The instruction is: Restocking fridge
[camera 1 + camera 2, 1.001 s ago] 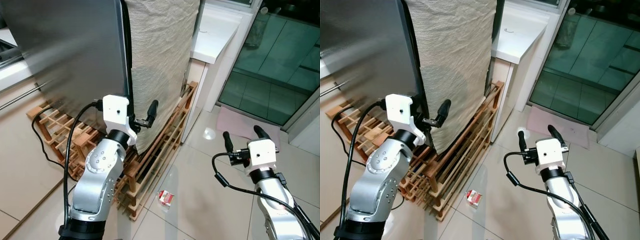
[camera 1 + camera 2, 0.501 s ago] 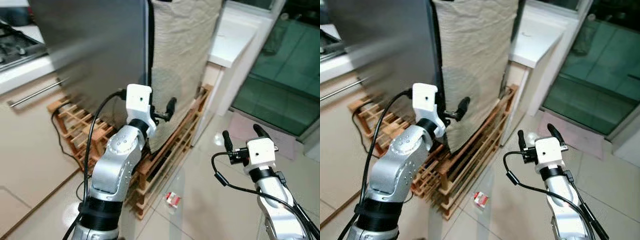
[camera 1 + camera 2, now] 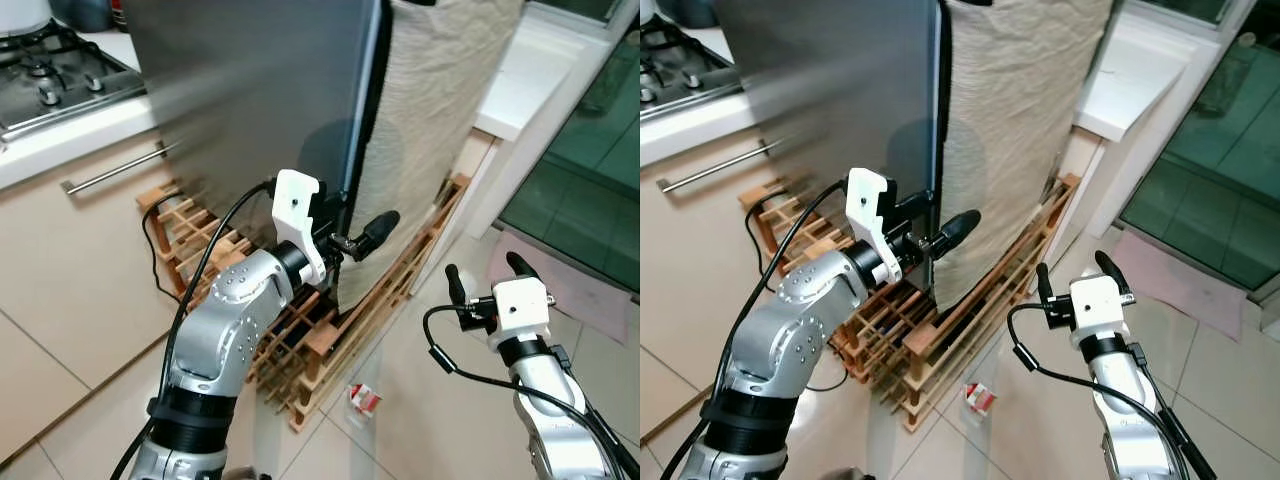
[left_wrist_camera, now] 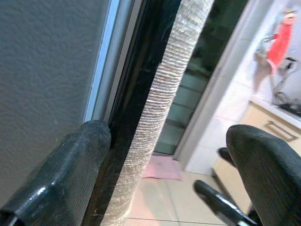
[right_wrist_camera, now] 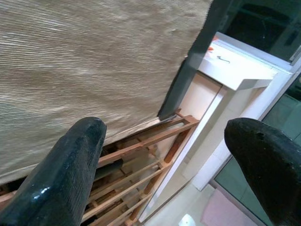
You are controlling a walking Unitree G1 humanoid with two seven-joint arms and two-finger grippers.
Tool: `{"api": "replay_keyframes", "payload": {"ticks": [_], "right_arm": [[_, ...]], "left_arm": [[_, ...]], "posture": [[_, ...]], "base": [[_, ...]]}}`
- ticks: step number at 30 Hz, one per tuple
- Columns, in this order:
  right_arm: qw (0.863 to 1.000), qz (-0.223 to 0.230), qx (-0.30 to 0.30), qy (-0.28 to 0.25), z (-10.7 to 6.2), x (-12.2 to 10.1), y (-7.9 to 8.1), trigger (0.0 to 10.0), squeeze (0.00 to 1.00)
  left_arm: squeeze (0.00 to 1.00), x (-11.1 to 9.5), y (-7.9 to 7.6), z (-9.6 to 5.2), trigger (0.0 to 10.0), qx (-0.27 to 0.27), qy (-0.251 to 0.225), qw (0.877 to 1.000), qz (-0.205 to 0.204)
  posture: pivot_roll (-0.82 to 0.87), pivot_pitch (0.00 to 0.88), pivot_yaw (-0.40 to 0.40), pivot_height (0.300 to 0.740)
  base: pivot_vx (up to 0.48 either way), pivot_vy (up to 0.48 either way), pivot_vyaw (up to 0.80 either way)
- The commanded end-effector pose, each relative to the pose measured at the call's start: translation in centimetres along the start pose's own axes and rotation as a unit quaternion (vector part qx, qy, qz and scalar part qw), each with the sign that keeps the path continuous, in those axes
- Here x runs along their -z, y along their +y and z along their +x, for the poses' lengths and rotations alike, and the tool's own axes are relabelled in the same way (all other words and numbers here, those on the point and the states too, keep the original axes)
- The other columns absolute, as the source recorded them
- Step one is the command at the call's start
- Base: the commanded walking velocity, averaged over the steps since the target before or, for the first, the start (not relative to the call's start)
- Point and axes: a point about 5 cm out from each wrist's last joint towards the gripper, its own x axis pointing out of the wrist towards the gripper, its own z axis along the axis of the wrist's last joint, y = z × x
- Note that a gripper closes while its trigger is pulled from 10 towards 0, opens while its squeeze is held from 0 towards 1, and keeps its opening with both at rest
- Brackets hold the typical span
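The tall grey steel-sided fridge (image 3: pixel 250 110) is seen standing upright, its long axis vertical, on a low slatted wooden rack (image 3: pixel 330 330). Its plain grey side is turned toward the white counter (image 3: pixel 60 130) carrying the gas hob (image 3: pixel 50 70), and its door front is draped with a beige woven cloth (image 3: pixel 430 120) that hangs down to the rack.

The left claw (image 3: pixel 935 238) is held at the fridge's lower corner, its fingers spread apart: one black finger (image 4: pixel 66 174) is at the grey side wall, the other (image 4: pixel 268 169) is kept off to the far side of the cloth edge, so that the dark door seam and the cloth's edge lie between them. Nothing is gripped.

The right claw (image 3: pixel 484 276) is held open and empty above the glossy tiled floor (image 3: pixel 420 420), well apart from the fridge. A small red-and-white carton (image 3: pixel 363 398) is seen lying on the floor just beside the rack's near corner.
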Motion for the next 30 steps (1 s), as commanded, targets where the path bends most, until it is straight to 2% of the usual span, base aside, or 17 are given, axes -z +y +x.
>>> {"api": "replay_keyframes", "payload": {"ticks": [1, 8, 15, 20, 21, 25, 27, 28, 29, 30], "right_arm": [[1.0, -0.002, 0.006, 0.007, 0.0, 0.3, -0.3, 10.0, 0.0], [1.0, -0.001, 0.0, 0.015, -0.2, 0.6, -0.1, 10.0, 0.0], [1.0, -0.002, -0.006, 0.018, -0.2, 0.8, 0.1, 10.0, 0.0], [0.999, 0.007, -0.021, 0.027, -0.8, 1.0, 0.3, 10.0, 0.0], [0.998, 0.016, -0.046, 0.039, -1.5, 1.4, 0.6, 10.0, 0.0], [0.991, 0.024, -0.087, 0.101, -4.5, 3.4, -0.2, 10.0, 0.0], [0.983, 0.024, -0.117, 0.139, -6.4, 5.3, -0.5, 10.0, 0.0], [0.972, 0.008, -0.14, 0.19, -8.7, 7.8, -1.0, 10.0, 0.0], [0.972, 0.008, -0.14, 0.19, -8.7, 7.8, -1.0, 10.0, 0.0], [0.968, 0.004, -0.145, 0.206, -9.5, 8.4, -1.1, 10.0, 0.0]], "left_arm": [[0.0, -1.5, -3.4, 0.7, 10.0, 0.139, -0.022, 0.99, -0.009], [0.0, -1.9, -3.8, -0.8, 10.0, 0.185, -0.031, 0.98, -0.066], [0.0, -1.8, -3.5, -1.0, 10.0, 0.168, -0.032, 0.983, -0.066], [0.0, -1.5, -2.9, -2.1, 10.0, 0.149, -0.019, 0.987, -0.066], [0.0, -1.0, -2.7, -2.9, 10.0, 0.141, -0.005, 0.988, -0.063], [0.0, -0.2, -2.2, -5.4, 10.0, 0.139, 0.034, 0.988, -0.059], [0.0, 0.5, -2.0, -6.7, 10.0, 0.144, 0.06, 0.986, -0.055], [0.0, 1.1, -1.7, -8.0, 10.0, 0.144, 0.088, 0.984, -0.054], [0.0, 1.1, -1.7, -8.0, 10.0, 0.144, 0.088, 0.984, -0.054], [0.0, 1.2, -1.6, -8.3, 10.0, 0.143, 0.095, 0.984, -0.051]], "posture": [[-0.12, 0.026, -0.068, 0.732], [-0.11, 0.022, -0.073, 0.732], [-0.11, 0.009, -0.077, 0.732], [-0.11, 0.0, -0.077, 0.732], [-0.1, 0.0, -0.074, 0.732], [-0.1, 0.0, -0.074, 0.732], [-0.1, 0.0, -0.076, 0.732], [-0.1, 0.0, -0.077, 0.732], [-0.1, 0.0, -0.077, 0.732], [-0.1, 0.0, -0.074, 0.732]], "base": [[0.0, 0.0, 0.0], [0.0, 0.0, 0.0], [0.0, 0.0, 0.0], [0.0, 0.0, 0.0], [0.0, 0.0, 0.0], [0.0, 0.0, 0.0], [0.0, 0.0, 0.0], [0.0, 0.0, 0.0], [0.0, 0.0, 0.0], [0.0, 0.0, 0.0]]}}
